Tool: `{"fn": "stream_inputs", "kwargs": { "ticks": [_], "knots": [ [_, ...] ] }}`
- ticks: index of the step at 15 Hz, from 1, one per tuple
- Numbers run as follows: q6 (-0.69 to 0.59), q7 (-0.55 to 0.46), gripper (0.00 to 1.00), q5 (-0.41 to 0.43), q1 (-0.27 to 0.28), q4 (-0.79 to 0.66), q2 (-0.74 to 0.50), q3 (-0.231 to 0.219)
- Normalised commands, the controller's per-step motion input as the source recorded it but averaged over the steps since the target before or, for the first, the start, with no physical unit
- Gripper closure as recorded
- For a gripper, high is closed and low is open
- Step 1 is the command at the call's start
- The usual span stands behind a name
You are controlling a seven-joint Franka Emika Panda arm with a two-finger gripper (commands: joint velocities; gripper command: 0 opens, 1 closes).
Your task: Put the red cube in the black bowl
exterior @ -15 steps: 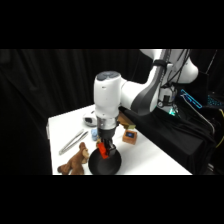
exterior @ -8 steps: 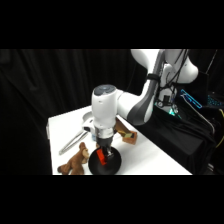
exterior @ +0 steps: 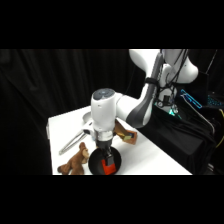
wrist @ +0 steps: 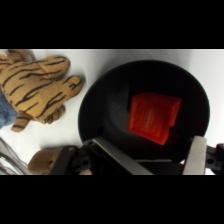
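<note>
The cube (wrist: 152, 116) is a small bright red-orange block with flat plain faces. In the wrist view it sits tilted, one corner pointing toward the upper right, its top face lit and a narrower side face in shadow. It lies inside the bowl (wrist: 100, 95), a little right of the bowl's middle, with dark floor showing all round it. From the side the cube (exterior: 107, 166) shows as a red patch low in the bowl (exterior: 94, 165), directly under the gripper (exterior: 106, 156).

The bowl is round, matte black and dark inside. Its rim shows clean against the white table (wrist: 115, 57) at the top and left of the wrist view. The gripper (wrist: 150, 156) hangs right over it: one finger (wrist: 115, 156) and the other finger (wrist: 196, 156) rise from the bottom edge on either side of the cube, standing apart and not touching it.

In the side view the bowl sits near the table's (exterior: 150, 155) front edge. A striped plush tiger (wrist: 42, 90) lies just beside the bowl's left rim in the wrist view, with a thin strip of white between them; from the side the tiger (exterior: 75, 161) is at the front left corner. Metal tongs (exterior: 75, 140) lie behind it, farther back on the table. A brown block (exterior: 126, 134) sits behind the gripper, to the right. The table's right half, beyond the bowl, is bare white.
</note>
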Motion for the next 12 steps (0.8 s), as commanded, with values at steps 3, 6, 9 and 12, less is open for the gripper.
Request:
{"fn": "stream_inputs", "kwargs": {
  "ticks": [3, 6, 9, 12],
  "knots": [
    [-0.25, -0.08, 0.0, 0.13, 0.093, -0.04, -0.35, -0.042],
    [-0.42, -0.12, 0.0, 0.166, 0.027, 0.02, -0.36, 0.006],
    [-0.56, -0.15, 0.0, 0.195, -0.028, 0.09, -0.31, 0.045],
    [-0.64, -0.2, 0.0, 0.226, -0.073, 0.13, -0.25, 0.083]
  ]
}}
